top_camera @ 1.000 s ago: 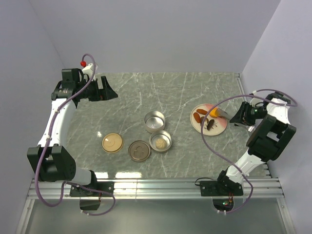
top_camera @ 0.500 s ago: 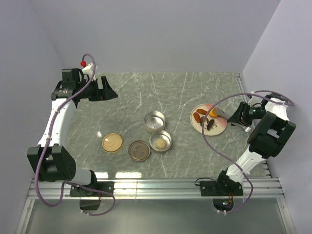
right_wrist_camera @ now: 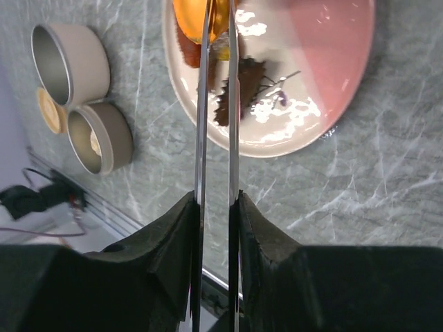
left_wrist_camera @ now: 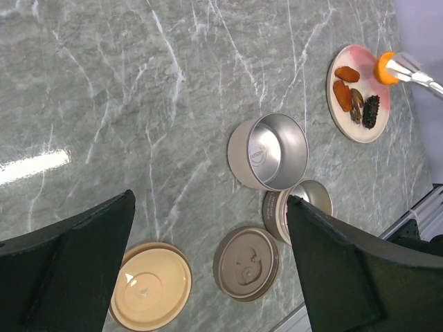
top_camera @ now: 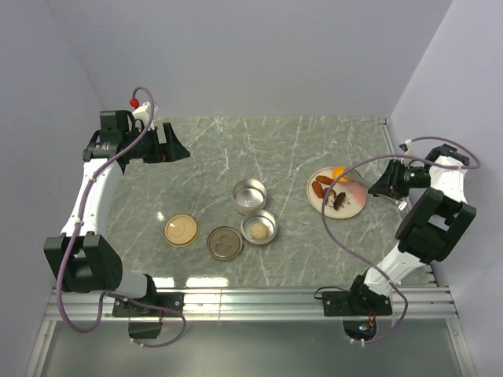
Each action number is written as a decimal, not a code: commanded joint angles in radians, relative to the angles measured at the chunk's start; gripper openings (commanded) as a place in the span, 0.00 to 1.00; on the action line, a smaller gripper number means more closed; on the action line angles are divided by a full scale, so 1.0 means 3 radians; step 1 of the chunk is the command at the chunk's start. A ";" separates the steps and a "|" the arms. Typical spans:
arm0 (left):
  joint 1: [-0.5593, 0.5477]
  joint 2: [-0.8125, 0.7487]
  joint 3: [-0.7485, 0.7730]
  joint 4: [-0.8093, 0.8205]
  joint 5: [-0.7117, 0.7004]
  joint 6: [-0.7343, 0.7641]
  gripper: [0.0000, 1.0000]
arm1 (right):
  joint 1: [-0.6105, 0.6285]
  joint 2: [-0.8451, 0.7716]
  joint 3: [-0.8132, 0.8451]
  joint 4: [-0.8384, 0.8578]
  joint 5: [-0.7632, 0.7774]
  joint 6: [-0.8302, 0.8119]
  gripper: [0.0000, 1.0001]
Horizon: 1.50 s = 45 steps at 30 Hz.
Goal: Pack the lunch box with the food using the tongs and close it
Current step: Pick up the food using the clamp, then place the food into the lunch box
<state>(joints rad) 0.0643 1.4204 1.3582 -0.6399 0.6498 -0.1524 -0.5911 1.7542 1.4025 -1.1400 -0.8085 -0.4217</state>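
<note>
So the right gripper [right_wrist_camera: 216,207] is squeezed narrow on the tongs [right_wrist_camera: 201,104], making their tips pinch the orange chunk [right_wrist_camera: 190,17] at the plate's [right_wrist_camera: 332,62] far rim, near the worktop's [top_camera: 204,157] right edge. Both tins [left_wrist_camera: 268,152] sit lidless mid-worktop, ready for filling. Meanwhile the left gripper [top_camera: 171,146] hangs wide and empty over the far-left corner, out of the way.

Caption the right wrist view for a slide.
Right gripper holds the tongs, tips flanking the orange chunk at the rim of the pink plate.
</note>
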 commanded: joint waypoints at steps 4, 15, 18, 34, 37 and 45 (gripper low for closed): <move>0.0011 -0.0041 0.0151 0.0047 0.0007 0.0012 0.97 | 0.0292 -0.0651 0.0142 -0.0280 -0.0107 -0.0532 0.25; 0.0011 -0.0199 0.0090 0.0031 -0.0085 -0.0003 0.98 | 0.1605 -0.1883 -0.0216 0.0199 0.0510 -0.0691 0.24; 0.0046 -0.0194 0.0054 0.0057 -0.0009 -0.0069 0.98 | 0.2045 -0.2144 -0.0369 0.0389 0.0761 -0.0665 0.24; 0.0343 -0.0179 -0.0007 0.0088 0.0191 -0.0182 0.98 | 0.4041 -0.2570 -0.1049 0.1284 0.2112 -0.0624 0.20; 0.0353 -0.0163 0.0008 0.0073 0.0181 -0.0187 0.98 | 0.4281 -0.2575 -0.1141 0.1330 0.2316 -0.0711 0.20; 0.0374 -0.0061 0.0125 -0.0030 0.0165 -0.0146 0.98 | 0.4634 -0.2759 -0.1530 0.1565 0.2843 -0.0900 0.17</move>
<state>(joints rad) 0.1707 1.4014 1.3582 -0.6453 0.6834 -0.1993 0.7734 0.9733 0.9676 -0.7555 -0.0616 -0.6514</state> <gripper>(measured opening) 0.980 0.306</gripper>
